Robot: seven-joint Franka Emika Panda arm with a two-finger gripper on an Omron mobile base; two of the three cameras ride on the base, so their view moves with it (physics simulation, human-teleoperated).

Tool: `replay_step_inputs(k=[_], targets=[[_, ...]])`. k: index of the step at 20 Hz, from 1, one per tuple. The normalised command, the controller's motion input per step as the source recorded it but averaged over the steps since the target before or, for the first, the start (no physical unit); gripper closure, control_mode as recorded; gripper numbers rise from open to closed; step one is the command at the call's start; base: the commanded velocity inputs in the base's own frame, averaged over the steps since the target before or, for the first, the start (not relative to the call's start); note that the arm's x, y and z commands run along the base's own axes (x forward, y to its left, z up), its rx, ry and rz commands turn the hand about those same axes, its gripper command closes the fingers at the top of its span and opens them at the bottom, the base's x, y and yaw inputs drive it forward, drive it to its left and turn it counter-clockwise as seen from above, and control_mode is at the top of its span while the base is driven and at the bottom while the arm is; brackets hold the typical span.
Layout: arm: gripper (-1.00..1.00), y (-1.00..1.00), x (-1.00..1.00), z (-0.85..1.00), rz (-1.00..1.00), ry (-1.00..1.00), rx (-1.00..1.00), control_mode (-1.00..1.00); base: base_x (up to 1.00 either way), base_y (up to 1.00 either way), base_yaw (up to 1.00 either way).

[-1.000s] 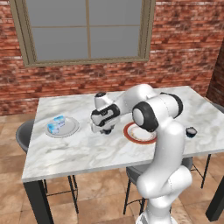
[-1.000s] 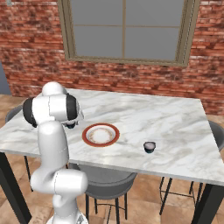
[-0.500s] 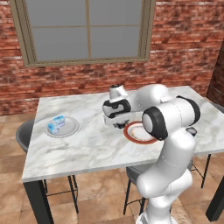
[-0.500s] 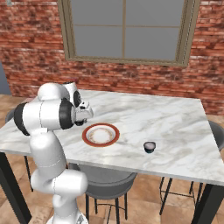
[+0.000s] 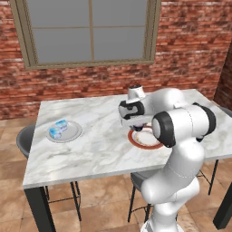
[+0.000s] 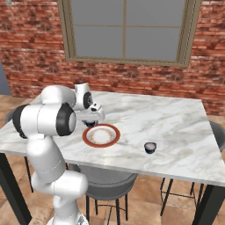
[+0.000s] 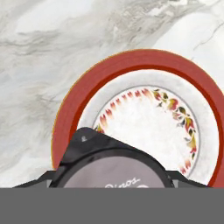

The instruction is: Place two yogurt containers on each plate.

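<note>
Now your tool (image 6: 91, 121) grips dark yogurt cup (image 7: 113, 168), hanging over red-rimmed plate's (image 7: 144, 65) edge nearest surface's left end. Plate centre lies just beyond cup; carry it inward, then lower. Second dark cup (image 6: 150, 147) sits on surface right of plate.

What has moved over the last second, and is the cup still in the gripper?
The gripper swung from mid-table toward the red-rimmed plate and now hangs over its left edge, still shut on the dark yogurt cup. The grey plate with two blue cups and the other dark cup stayed put.
</note>
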Motion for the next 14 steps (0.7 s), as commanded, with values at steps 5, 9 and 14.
replay_step_inputs(k=[5, 9, 14], targets=[[1.0, -0.24, -0.09, -0.08, -0.04, 0.0, 0.0, -1.0, 0.0, 0.0, 0.0], [1.0, -0.14, -0.08, -0.16, 0.0, 0.0, 0.0, -1.0, 0.0, 0.0, 0.0], [1.0, -0.12, -0.08, -0.26, 0.0, 0.02, 0.0, -1.0, 0.0, 0.0, 0.0]])
